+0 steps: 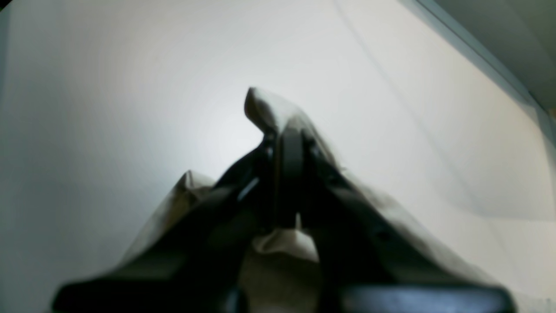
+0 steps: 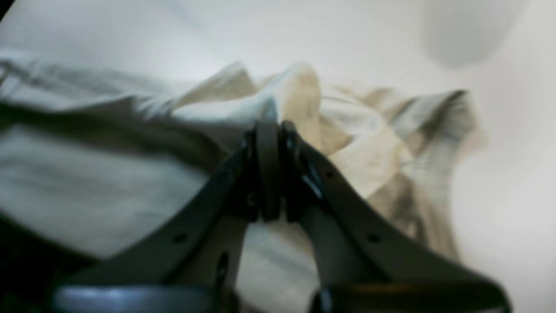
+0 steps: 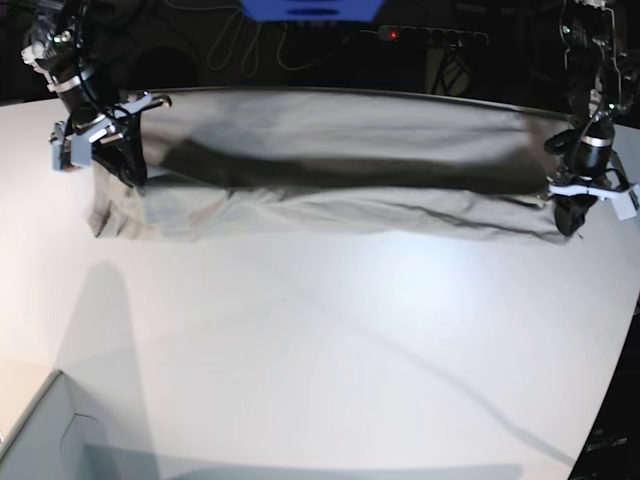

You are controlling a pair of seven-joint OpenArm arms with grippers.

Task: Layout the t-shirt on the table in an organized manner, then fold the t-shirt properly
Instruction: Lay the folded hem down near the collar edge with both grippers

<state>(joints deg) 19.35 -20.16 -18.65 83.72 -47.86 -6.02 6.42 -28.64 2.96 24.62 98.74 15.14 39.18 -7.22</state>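
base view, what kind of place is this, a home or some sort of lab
Most likely a robotics lab or test bench, not a home: a bare white table, two arms stretching a t-shirt between them, and cables with a power strip in the dark background.

t-shirt (image 3: pixel 330 190): I read no print, tag or lettering on it.
table (image 3: pixel 330 330): I find no label, number or sign.
Other surfaces: too dark or blurred for me to read.
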